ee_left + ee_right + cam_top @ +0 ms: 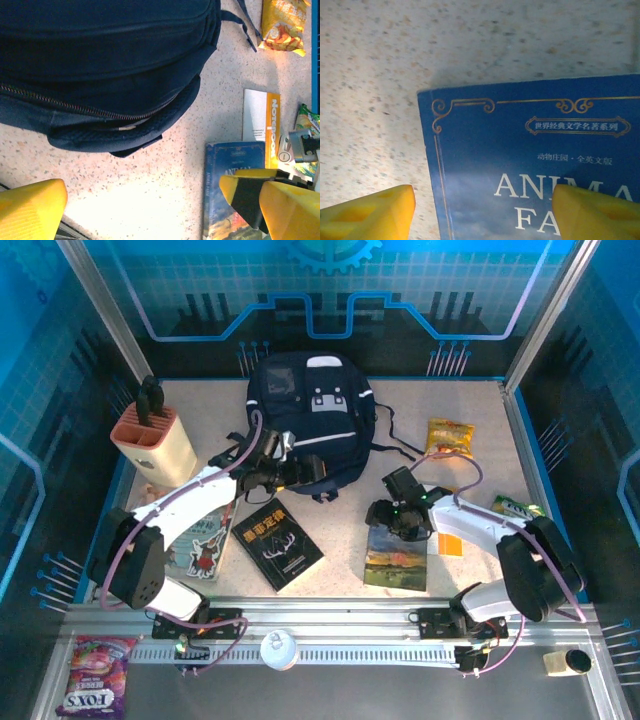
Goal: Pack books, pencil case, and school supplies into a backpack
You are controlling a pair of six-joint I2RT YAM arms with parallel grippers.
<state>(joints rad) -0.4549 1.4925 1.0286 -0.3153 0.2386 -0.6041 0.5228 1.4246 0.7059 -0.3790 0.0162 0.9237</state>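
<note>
Since the right tool (pixel 480 220) hangs open right over the Animal Farm book (pixel 535 150), I read this as the start of the book pick. One finger (pixel 370 212) sits off the spine edge over bare bench (pixel 395 60), the other over the cover. Nothing is gripped. The book lies flat below the tool, its top-left corner just ahead of the fingers.

My take: a flat book gives no edge to pinch. Drop the outer finger to the bench just outside the spine, lever the edge up, then close across the thickness. Grab near mid-spine, not the corner, or it will swing and fan open.

Just right of that tool is the orange-and-white pack (pixel 450 543). Can't tell if it touches the book, so don't drag it.

The left tool (pixel 150 205) is also wide open and empty, with bare bench between its fingers. Directly ahead of it is the navy backpack (pixel 100 50). The zipper (pixel 75 106) runs across its near face and looks mostly shut with a small gap. Can't tell if the mouth is open enough. Judgement: the left tool should pinch the flap above the zip and lift before the book comes over.

The black book (pixel 277 545) and cartoon-covered book (pixel 205 545) lie behind the left tool, not packed yet.
</note>
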